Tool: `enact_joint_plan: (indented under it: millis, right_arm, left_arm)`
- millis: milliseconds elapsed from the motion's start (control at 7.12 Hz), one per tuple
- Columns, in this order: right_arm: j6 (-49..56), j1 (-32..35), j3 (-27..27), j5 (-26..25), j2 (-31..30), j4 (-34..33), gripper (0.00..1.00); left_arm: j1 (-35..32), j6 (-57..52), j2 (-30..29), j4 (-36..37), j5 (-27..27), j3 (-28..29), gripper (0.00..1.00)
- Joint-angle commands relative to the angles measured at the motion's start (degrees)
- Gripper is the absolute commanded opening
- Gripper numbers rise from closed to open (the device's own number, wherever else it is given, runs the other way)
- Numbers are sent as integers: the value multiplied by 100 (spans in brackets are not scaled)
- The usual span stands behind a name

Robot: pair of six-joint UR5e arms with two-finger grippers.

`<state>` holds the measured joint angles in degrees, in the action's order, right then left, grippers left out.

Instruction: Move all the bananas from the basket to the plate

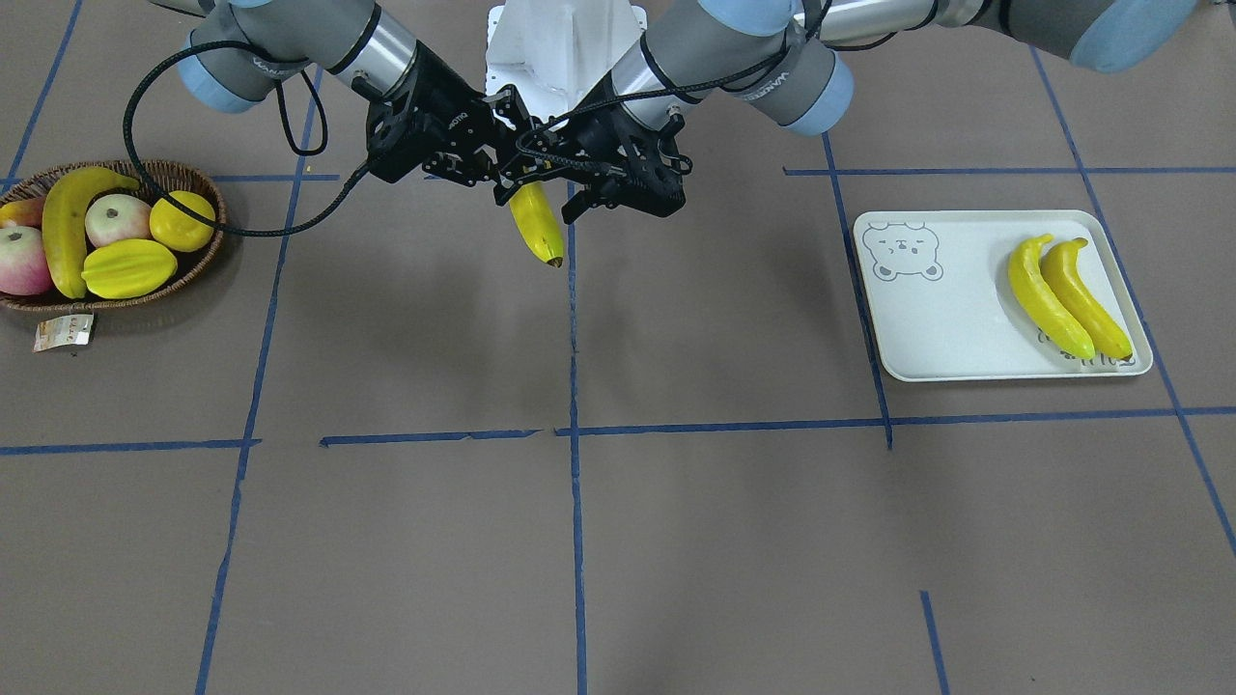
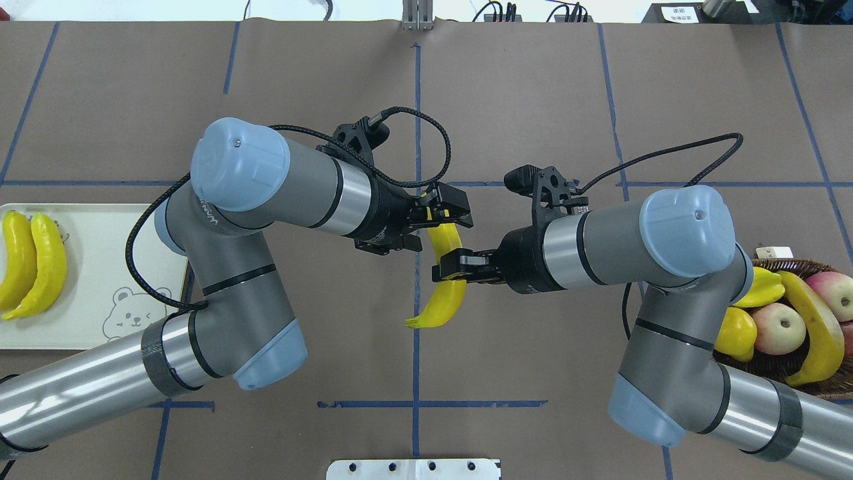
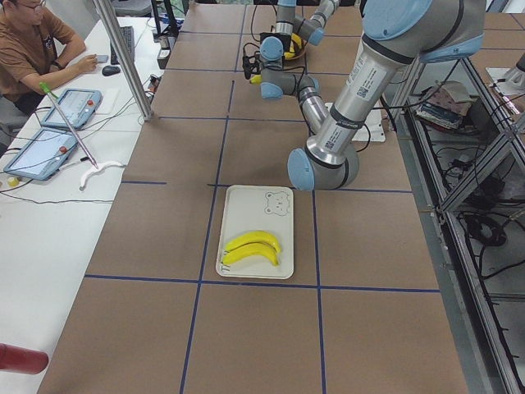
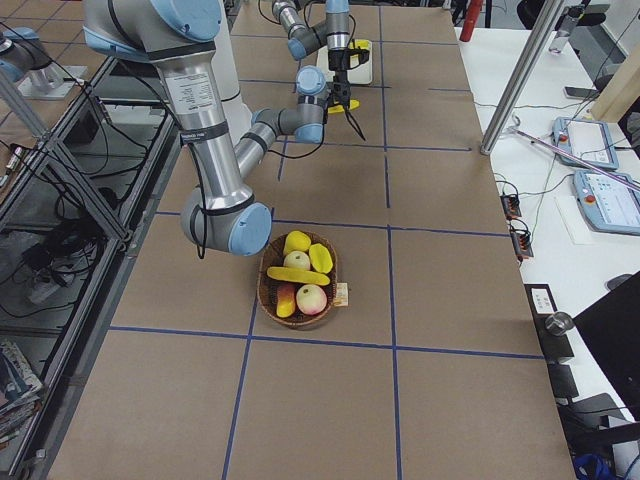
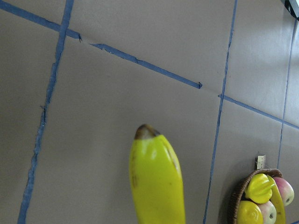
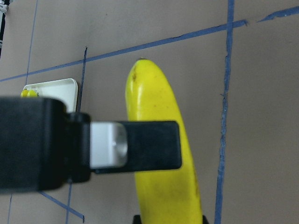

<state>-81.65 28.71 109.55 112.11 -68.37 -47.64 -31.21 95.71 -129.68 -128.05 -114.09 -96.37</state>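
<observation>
Above the surface's middle, my right gripper [image 2: 450, 265] clamps one banana [image 2: 445, 293], my plate [image 2: 93, 280] at nine o'clock, basket [image 2: 786, 363] at three.

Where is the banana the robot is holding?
The long yellow banana hangs mid-table in the overhead view, gripped by the right hand.

— Any text readable?
— Grey lettering on plate [image 1: 975, 328], half hidden under bananas [image 1: 1067, 297], too small to read. Print on basket [image 1: 198, 253] tag [image 1: 64, 331] illegible. Arm lettering blurred, unreadable.
</observation>
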Motion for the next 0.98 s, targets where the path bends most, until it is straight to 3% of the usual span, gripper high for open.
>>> enact_joint_plan:
  millis: [0, 140, 281, 421, 561, 702, 842]
  right_arm:
    - [0, -23, 57, -14, -10, 0, 2]
    - [9, -23, 58, -14, -10, 0, 2]
    - [9, -23, 58, -14, -1, 0, 2]
    - [9, -32, 49, -5, -1, -8, 3]
    - [9, -32, 40, -5, -1, -9, 13]
    - [9, -40, 32, -5, -1, 0, 99]
    - [0, -23, 75, -14, -1, 9, 100]
  left_arm:
    - [1, 0, 4, -44, 1, 74, 87]
    - [1, 0, 4, -44, 1, 74, 71]
    - [10, 96, 12, -53, 1, 57, 20]
    - [18, 366, 39, -53, -8, 31, 0]
    - [18, 334, 39, -53, -26, 30, 0]
    - [10, 325, 39, -53, -35, 30, 0]
    - [10, 325, 39, -53, -35, 30, 0]
